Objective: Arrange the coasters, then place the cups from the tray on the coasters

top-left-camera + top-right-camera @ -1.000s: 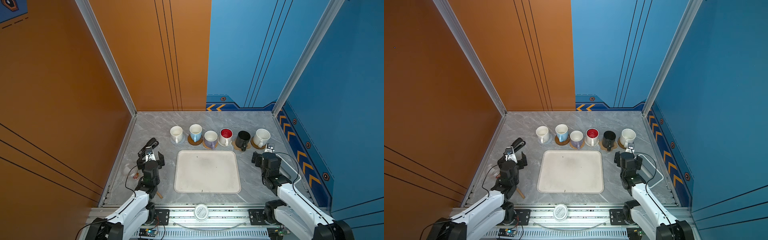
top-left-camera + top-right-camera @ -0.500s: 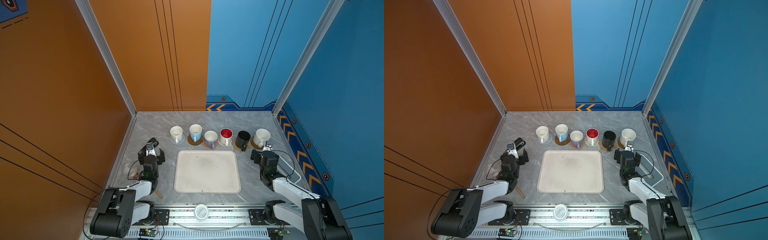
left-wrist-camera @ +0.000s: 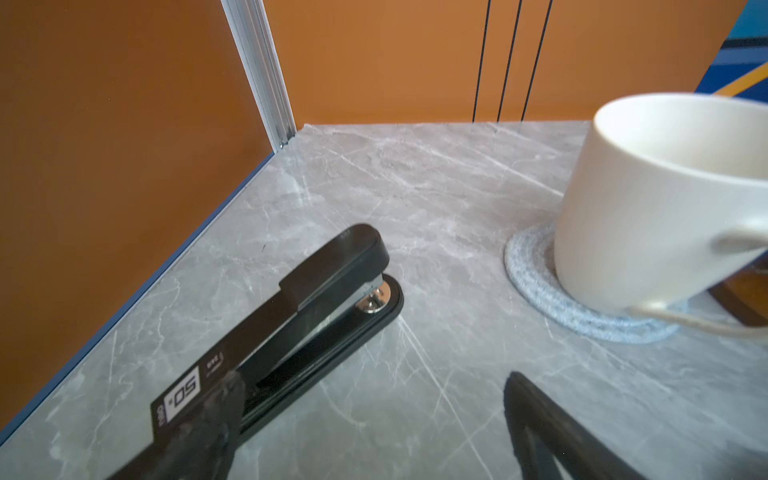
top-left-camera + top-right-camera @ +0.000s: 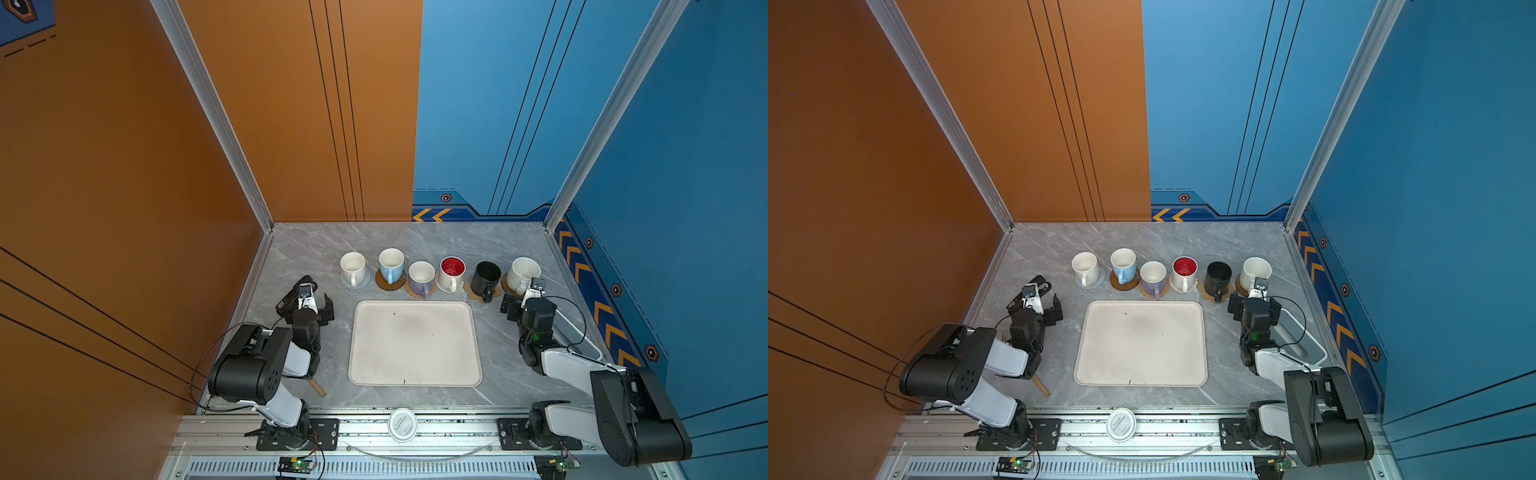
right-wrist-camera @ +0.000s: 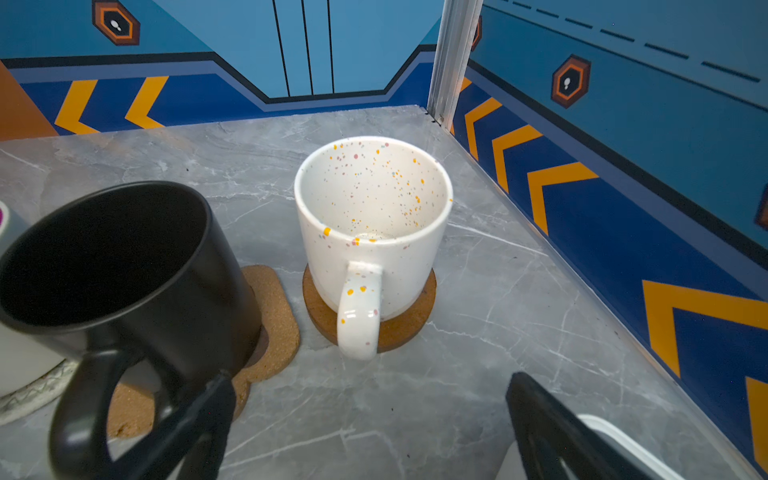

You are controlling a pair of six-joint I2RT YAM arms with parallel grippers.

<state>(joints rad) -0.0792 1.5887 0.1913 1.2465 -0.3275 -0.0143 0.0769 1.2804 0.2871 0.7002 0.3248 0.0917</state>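
Top views: left arm (image 4: 249, 365), right arm (image 4: 631, 411) folded back; cups (image 4: 421, 276) unmoved.

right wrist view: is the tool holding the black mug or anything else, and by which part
Nothing is held: the right tool is open and empty; the black mug stands on its paw-shaped coaster.
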